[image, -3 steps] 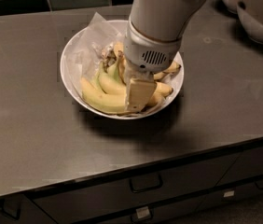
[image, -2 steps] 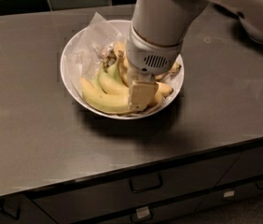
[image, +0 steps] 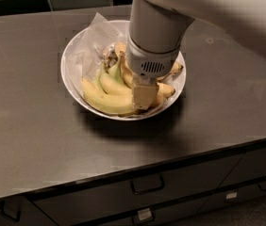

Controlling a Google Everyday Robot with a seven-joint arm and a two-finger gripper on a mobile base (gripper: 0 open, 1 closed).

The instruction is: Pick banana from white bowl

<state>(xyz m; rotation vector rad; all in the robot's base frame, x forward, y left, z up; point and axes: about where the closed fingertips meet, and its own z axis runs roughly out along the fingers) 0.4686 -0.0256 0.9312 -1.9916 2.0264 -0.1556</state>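
Gripper (image: 145, 97) hung low inside the white bowl (image: 63, 72), the banana (image: 105, 100) lying just beneath and beside it, not yet lifted; whether it had hold could not be told.

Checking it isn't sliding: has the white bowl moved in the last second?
No. The white bowl keeps its place above the drawer handle, its outline unchanged. The gripper is down inside it, by the banana.
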